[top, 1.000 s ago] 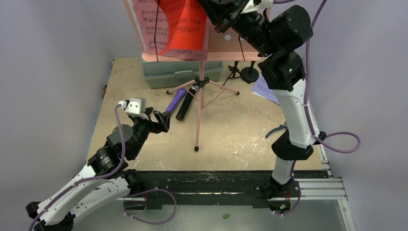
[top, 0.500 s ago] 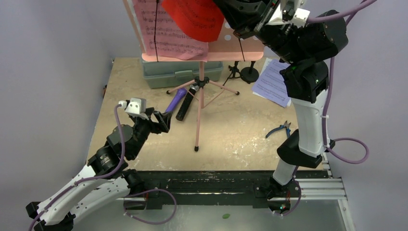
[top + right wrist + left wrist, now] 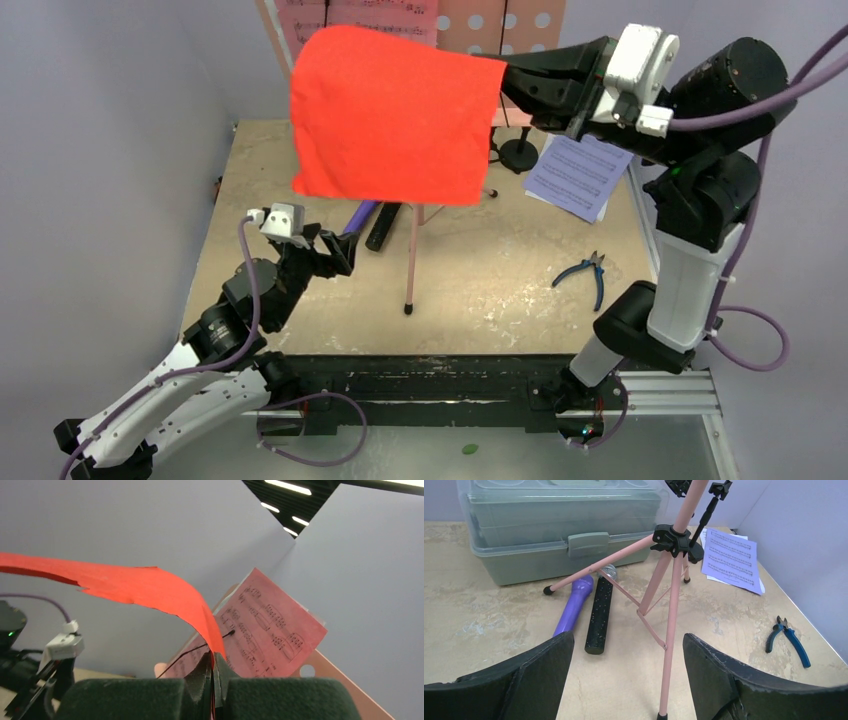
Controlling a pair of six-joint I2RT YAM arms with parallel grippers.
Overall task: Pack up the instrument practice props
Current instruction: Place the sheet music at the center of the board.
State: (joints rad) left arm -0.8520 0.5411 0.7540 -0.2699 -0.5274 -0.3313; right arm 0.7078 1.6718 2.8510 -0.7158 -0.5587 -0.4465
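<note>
The right gripper [image 3: 507, 82] is raised high over the far side of the table [image 3: 500, 290], its jaws closed flat on the right edge of the red sheet [image 3: 395, 115]; from the wrist, the dark fingers [image 3: 200, 677] meet with only the paper between them, and the red sheet [image 3: 150, 592] curls up and away to the left. From above, the sheet hangs spread in the air in front of the tripod [image 3: 413, 250] and hides its hub and most of what stands behind it.

The perforated tray [image 3: 500, 15] tops the tripod at the upper edge of the view; a pink sheet [image 3: 325, 15] of music rests on it, and it shows behind the red one from the right wrist [image 3: 272, 625].

The left gripper [image 3: 335, 250] is held well above the left part of the table, fingers wide and holding nothing, pointed at the tripod [image 3: 672, 605]. Between the tripod legs lie the purple mic [image 3: 574, 605] and black mic [image 3: 599, 615], side by side, heads toward the case [image 3: 549, 530]; I cannot tell if they touch.

A mic mount [image 3: 517, 155] stands at the far side, between tripod and purple sheet [image 3: 578, 175]; that sheet lies flat at the far right. The pliers [image 3: 585, 272] lie nearer, close to the right edge, apart from the sheet.
</note>
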